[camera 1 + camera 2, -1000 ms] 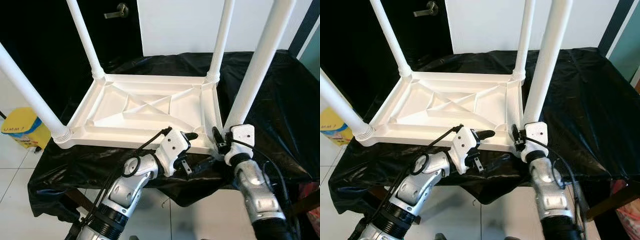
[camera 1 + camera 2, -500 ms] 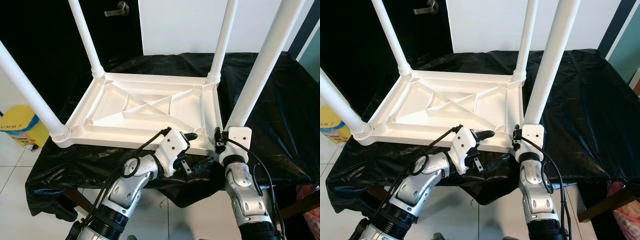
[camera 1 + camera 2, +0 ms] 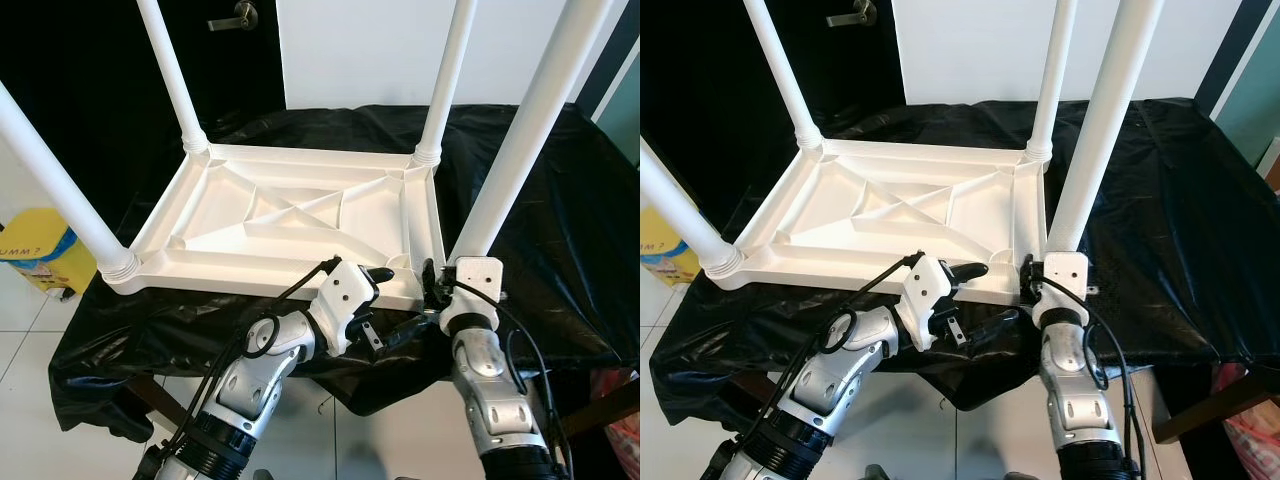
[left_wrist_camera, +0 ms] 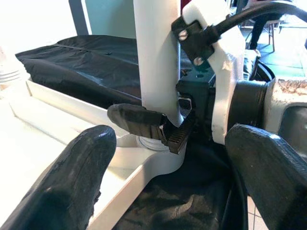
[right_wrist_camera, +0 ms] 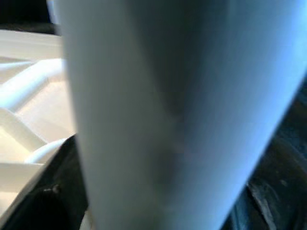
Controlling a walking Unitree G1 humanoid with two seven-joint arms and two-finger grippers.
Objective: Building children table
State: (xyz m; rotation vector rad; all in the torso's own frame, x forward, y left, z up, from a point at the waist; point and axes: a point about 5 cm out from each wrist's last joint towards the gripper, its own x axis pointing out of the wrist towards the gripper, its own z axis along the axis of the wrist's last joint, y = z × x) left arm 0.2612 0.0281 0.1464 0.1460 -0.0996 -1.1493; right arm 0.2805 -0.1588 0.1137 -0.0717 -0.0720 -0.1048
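The white moulded-plastic children's table top (image 3: 290, 225) lies upside down on a black plastic sheet (image 3: 560, 200) draped over a work surface, ribbed underside up, and serves here as the landmark. Three white round plastic legs stand in its corner sockets: the far-left leg (image 3: 172, 75), the far-right leg (image 3: 446, 80) and the near-left leg (image 3: 60, 190). The fourth white leg (image 3: 520, 130) rises at the near-right corner, and the right gripper (image 4: 165, 125) is clamped around its foot just above the socket. Over the last second that leg has kept about the same lean, and the right wrist has shifted and turned only slightly; I judge it is being seated or screwed home, the last leg of the build. The left gripper (image 3: 385, 272) rests at the near edge beside that corner, its fingers (image 4: 72, 177) spread and holding nothing. The left wrist view shows the leg's foot meeting the threaded socket and the right fingers pinching it, which the head views hide behind the wrist housing. A yellow container (image 3: 35, 250) sits on the floor beyond the top's left side.
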